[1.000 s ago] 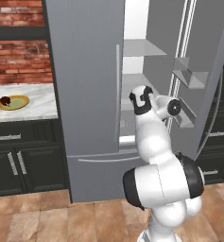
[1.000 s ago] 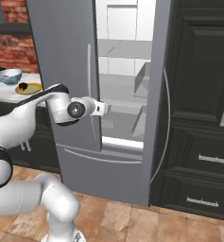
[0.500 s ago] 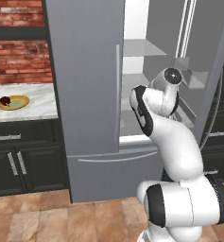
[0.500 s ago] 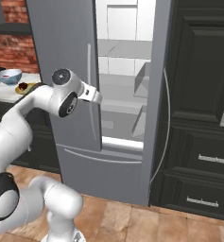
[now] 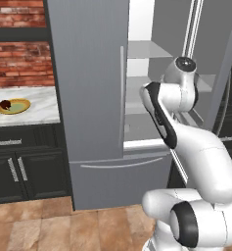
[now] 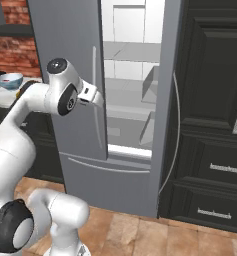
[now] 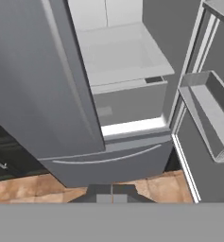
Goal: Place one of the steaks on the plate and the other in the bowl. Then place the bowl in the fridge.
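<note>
The grey fridge (image 5: pixel 88 73) stands with its left door shut and its right door (image 6: pixel 166 90) swung open on white shelves (image 7: pixel 118 56). My gripper (image 7: pixel 111 191) is shut with nothing in it, hanging in front of the fridge (image 7: pixel 33 94) above the bottom drawer. From the right base it is seen level with the left door's handle (image 6: pixel 97 99). On the counter to the left lies the yellow-olive plate (image 5: pixel 13 106) with the dark brown steak (image 5: pixel 5 104) on it. Beside it the pale blue bowl (image 6: pixel 10 80) holds a red steak (image 6: pixel 8 77).
Door bins (image 7: pixel 212 113) jut from the open right door. Dark cabinets with drawers (image 6: pixel 215 150) stand right of the fridge. Black base cabinets (image 5: pixel 24 166) sit under the marble counter (image 5: pixel 39 110). A brick wall runs behind, and the floor is tiled.
My arm has folded back and the elbow has dropped. The hand has lifted a little and drawn back toward the left door. The gripper stays shut; plate and bowl have not moved.
</note>
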Motion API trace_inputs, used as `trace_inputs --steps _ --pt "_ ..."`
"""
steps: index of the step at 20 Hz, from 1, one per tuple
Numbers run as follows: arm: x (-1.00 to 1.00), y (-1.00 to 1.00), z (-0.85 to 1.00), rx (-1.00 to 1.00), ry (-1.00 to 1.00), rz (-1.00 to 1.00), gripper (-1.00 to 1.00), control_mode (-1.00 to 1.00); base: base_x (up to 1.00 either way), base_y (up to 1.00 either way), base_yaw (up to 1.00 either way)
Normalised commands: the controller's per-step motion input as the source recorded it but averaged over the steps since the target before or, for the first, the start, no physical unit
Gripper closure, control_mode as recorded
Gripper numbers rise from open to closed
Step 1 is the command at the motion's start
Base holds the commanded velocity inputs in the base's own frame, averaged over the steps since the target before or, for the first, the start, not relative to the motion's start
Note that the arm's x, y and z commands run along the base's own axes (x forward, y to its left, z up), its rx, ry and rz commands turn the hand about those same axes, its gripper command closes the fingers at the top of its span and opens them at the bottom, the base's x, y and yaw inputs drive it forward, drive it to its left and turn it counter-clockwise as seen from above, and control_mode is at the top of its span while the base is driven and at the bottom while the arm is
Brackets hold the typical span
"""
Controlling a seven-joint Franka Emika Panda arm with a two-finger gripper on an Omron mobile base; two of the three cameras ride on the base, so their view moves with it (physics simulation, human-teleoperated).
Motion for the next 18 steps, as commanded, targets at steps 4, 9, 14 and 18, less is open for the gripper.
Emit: trace_inputs --steps 4,9,14,18 --pt "-0.70 0.00 -0.03 -0.06 -0.04 0.09 1.00 -1.00 0.00 0.00 0.00" --pt "-0.60 0.00 0.13 0.00 -0.12 0.12 1.00 -1.00 0.00 0.00 0.00" --pt "-0.49 0.06 0.43 0.00 -0.18 0.14 1.00 -1.00 0.00 0.00 0.00" --pt "-0.19 0.14 0.02 0.00 0.00 0.04 1.00 1.00 -0.28 0.15 0.01"
